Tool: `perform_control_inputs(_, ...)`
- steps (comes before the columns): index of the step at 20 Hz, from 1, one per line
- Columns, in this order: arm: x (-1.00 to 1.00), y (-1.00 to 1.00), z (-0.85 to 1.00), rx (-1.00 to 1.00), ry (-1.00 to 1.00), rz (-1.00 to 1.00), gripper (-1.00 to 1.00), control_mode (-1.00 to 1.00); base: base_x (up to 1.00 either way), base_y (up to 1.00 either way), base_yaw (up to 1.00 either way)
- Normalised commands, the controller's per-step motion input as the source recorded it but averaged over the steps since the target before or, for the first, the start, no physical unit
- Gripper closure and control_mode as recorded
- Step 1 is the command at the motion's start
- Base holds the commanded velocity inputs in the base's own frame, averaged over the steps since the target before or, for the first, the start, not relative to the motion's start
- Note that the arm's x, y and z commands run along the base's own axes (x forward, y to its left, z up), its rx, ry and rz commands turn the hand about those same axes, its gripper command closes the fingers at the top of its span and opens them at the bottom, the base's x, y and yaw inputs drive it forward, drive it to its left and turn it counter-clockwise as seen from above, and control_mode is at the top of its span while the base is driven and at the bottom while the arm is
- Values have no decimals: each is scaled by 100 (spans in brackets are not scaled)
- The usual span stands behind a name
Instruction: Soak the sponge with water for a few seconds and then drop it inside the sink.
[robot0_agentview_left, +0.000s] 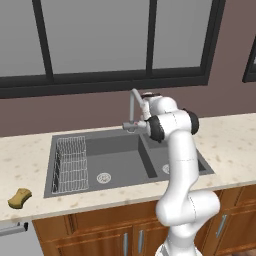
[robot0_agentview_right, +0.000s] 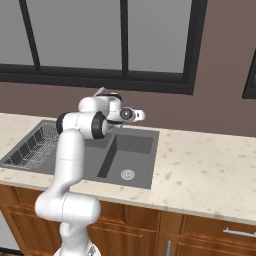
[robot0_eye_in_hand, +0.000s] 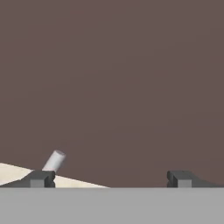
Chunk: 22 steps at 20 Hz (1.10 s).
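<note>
Sponge (robot0_agentview_left: 20, 198) lies on counter (robot0_agentview_left: 30, 150), lower left of frame, well apart from gripper (robot0_eye_in_hand: 111, 179). Gripper wide open, empty, up by faucet (robot0_agentview_left: 133, 102) behind sink (robot0_agentview_left: 120, 157), facing wall.

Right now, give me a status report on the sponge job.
Gripper open, empty, up by the faucet. Sponge on the counter, left of the sink, untouched. No water running. Nothing in the way.
</note>
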Motion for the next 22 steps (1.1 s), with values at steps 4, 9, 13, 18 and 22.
perform_control_inputs(4,9,-67,-88,-10,7,0,-100,-100,0,0,0)
perform_control_inputs(9,11,-38,-48,-5,5,-1,-100,-100,0,0,0)
perform_control_inputs(13,8,-1,-1,2,0,0,-100,-100,0,0,0)
perform_control_inputs(18,2,-5,-4,18,1,-1,-100,-100,0,0,0)
perform_control_inputs(22,0,0,-1,25,0,-8,-100,-100,0,0,0)
